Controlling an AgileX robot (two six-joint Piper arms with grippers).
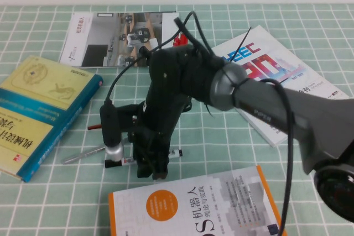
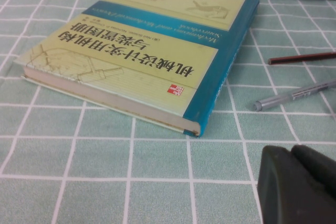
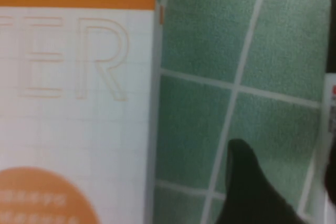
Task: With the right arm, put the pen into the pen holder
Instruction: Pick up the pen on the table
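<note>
The right arm (image 1: pixel 265 98) reaches down to the counter (image 1: pixel 66 203), its right gripper (image 1: pixel 150 171) just above the pen (image 1: pixel 126 162). The jaws stand apart, not yet gripping, and the pen lies flat under one of them, its ends poking out either side. It looks light, rigid and smooth, so it may roll. Mid-barrel is the best place to pinch it. The pen holder is hidden from view. The left gripper (image 2: pixel 296 187) hovers near a yellow-teal book (image 2: pixel 147 51), jaws pressed together.

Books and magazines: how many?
4: yellow book left, back-left magazine, right magazine, orange book front; arm may hide more. Right gripper over pen, left gripper near yellow book.
</note>
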